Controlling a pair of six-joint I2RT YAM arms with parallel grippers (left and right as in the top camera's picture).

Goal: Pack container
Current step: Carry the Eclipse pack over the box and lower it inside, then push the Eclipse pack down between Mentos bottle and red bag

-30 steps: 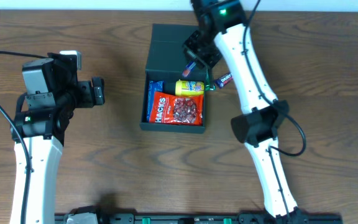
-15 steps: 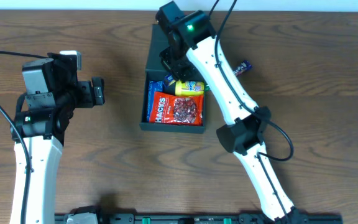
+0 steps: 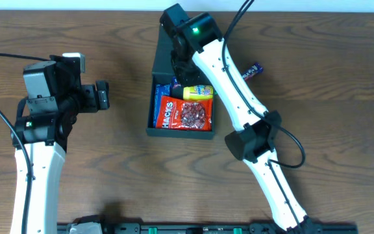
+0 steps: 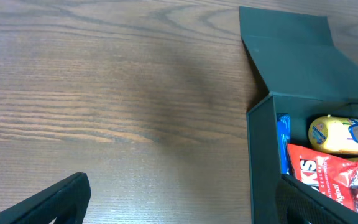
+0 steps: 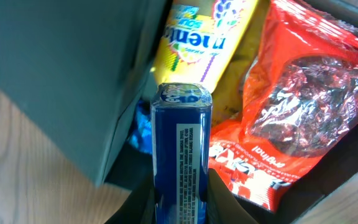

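The container [image 3: 181,132] is a dark box in the middle of the table, its flap lid [image 4: 303,62] folded back. It holds a red packet [image 3: 184,114], a yellow packet [image 3: 199,92] and a blue packet [image 3: 162,97]. My right gripper [image 3: 177,70] hangs over the box's back-left part, shut on a blue packet [image 5: 181,149] that points down beside the yellow packet [image 5: 204,37] and the red packet [image 5: 297,112]. My left gripper [image 3: 100,95] stands open over bare wood left of the box, with nothing between its fingers [image 4: 55,199].
A small dark snack bar [image 3: 254,69] lies on the table to the right of the box, behind the right arm. The table's back edge runs just beyond the lid.
The right arm swung left from the box's right rim to above its back-left part, carrying the blue packet. The small dark bar has not moved. The left arm has not moved.
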